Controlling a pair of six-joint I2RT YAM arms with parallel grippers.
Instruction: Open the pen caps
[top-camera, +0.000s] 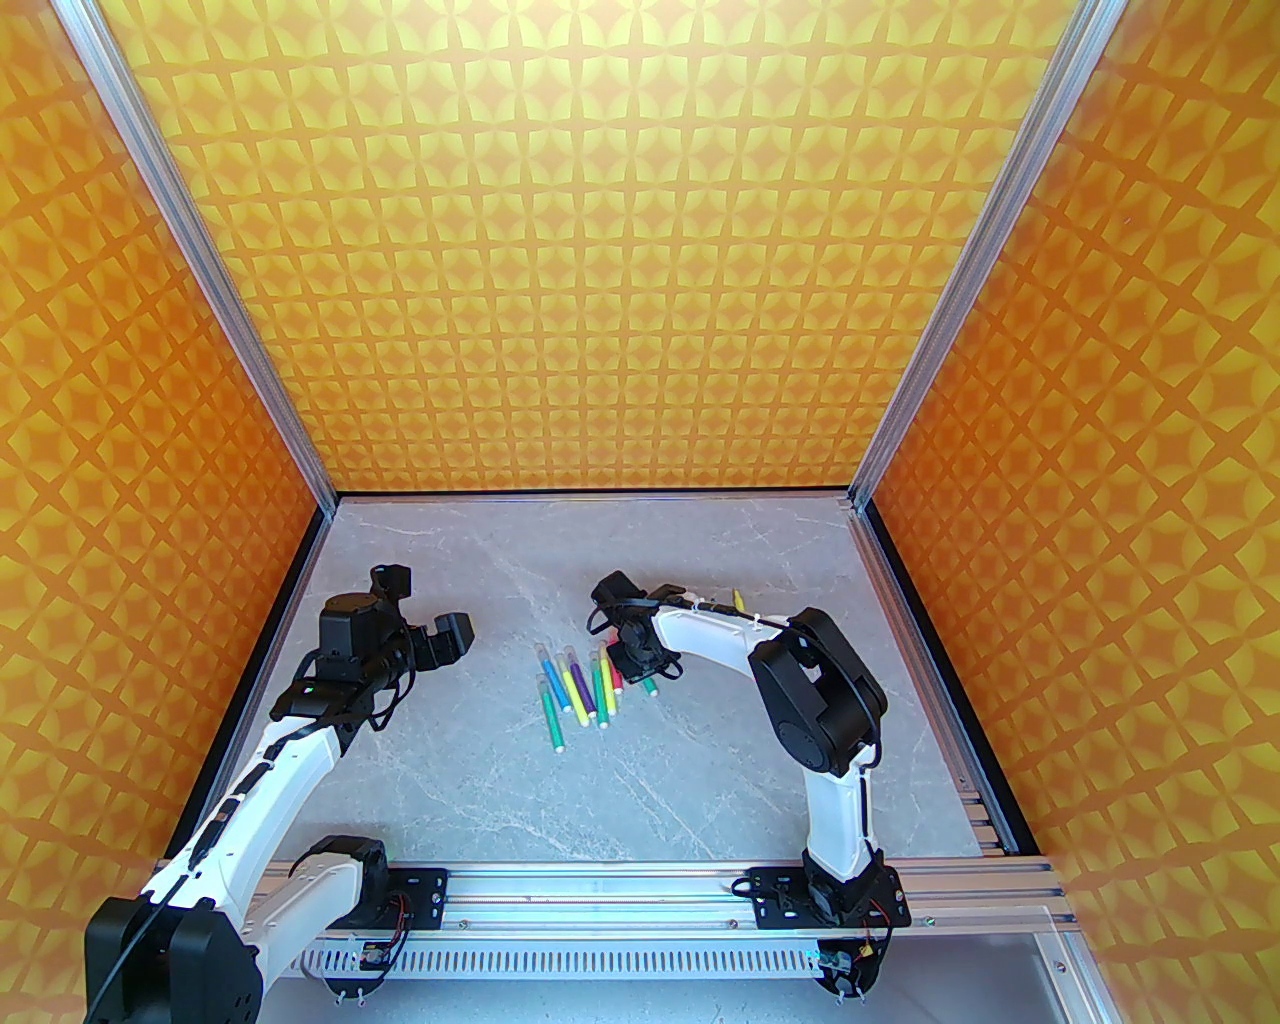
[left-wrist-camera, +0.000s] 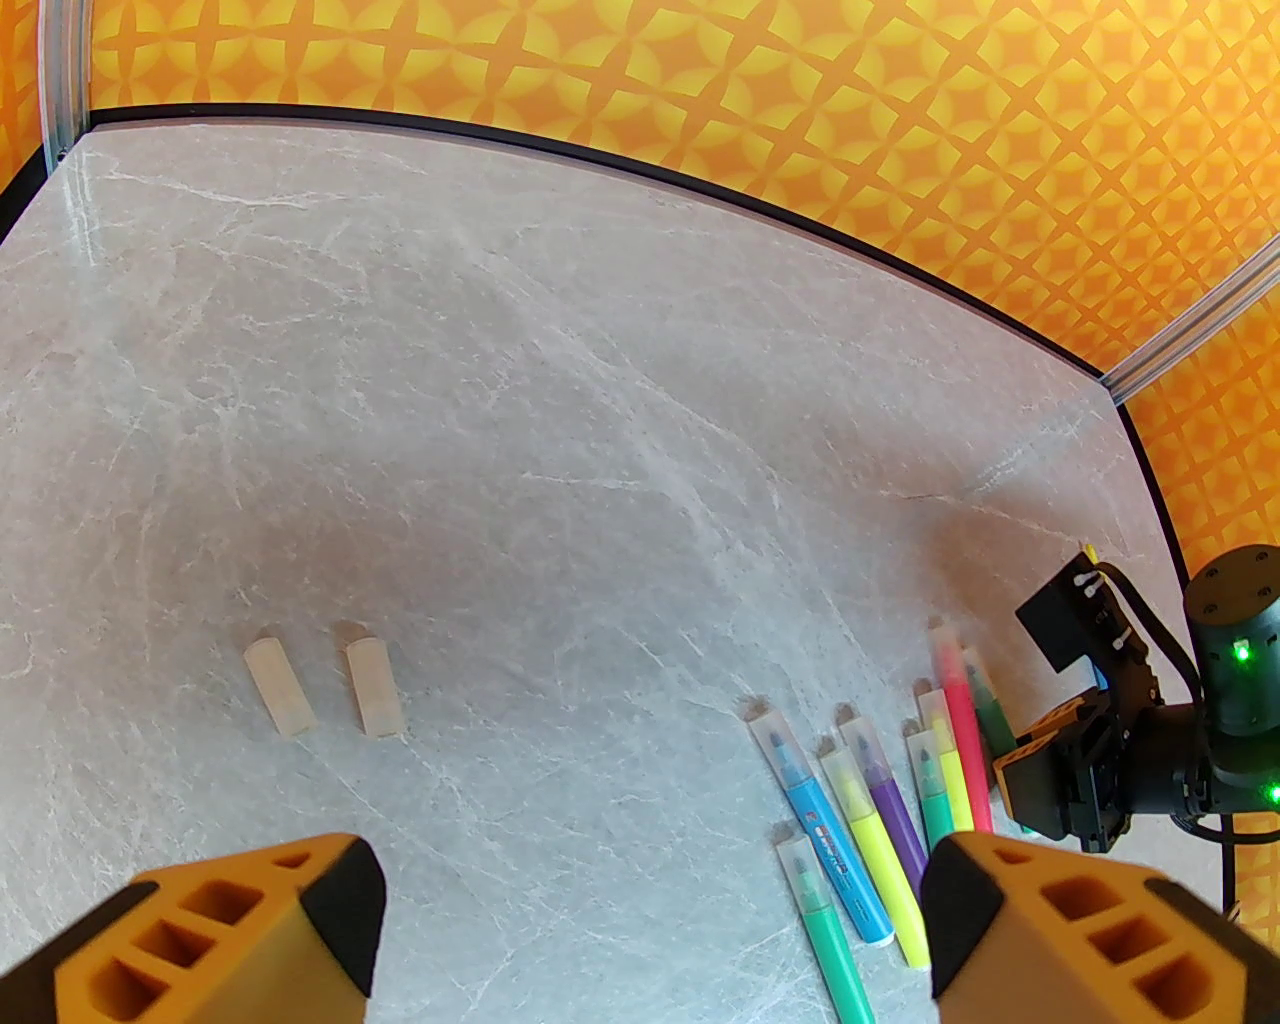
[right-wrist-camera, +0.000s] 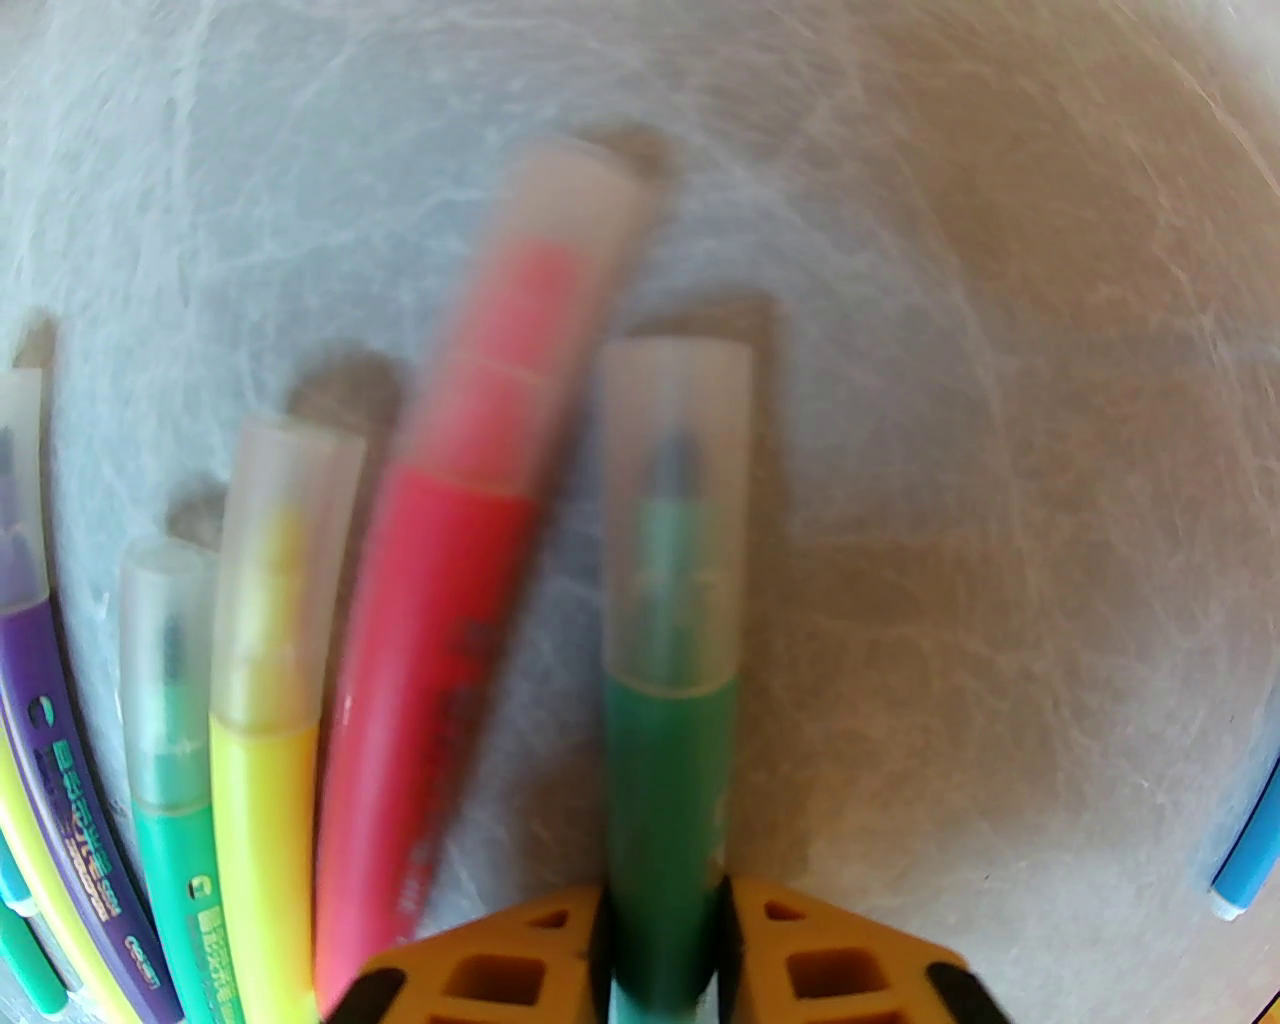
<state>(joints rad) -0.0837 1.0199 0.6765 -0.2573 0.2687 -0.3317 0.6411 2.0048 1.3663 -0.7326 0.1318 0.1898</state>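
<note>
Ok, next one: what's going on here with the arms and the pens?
The right gripper is clamped on the barrel of a green pen in the cluster mid-table, its cap still on. The left gripper hangs open and empty off to the left. Two loose caps lie on the table in front of it. The other pens in the cluster look capped too.
</note>
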